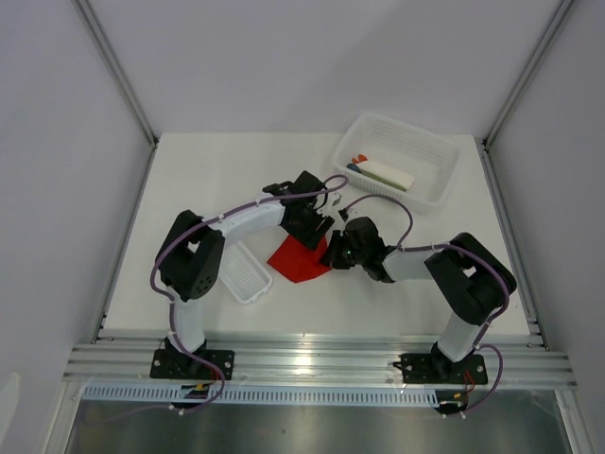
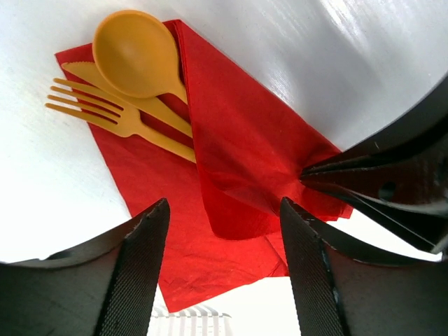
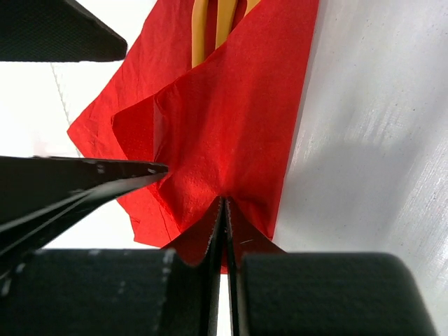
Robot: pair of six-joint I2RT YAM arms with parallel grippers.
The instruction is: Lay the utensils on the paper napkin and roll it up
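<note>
The right jaws are clenched tight on a pinched-up fold of the thin bright red square paper napkin (image 2: 238,161), which lies on the white counter (image 2: 364,63) between the two arms. One side of it is flapped over the handles of the slim orange plastic utensils (image 2: 133,84). Spoon, fork and knife heads poke out uncovered at the sheet's far corner, and the left jaws hang released, wide apart, over the fold.
</note>
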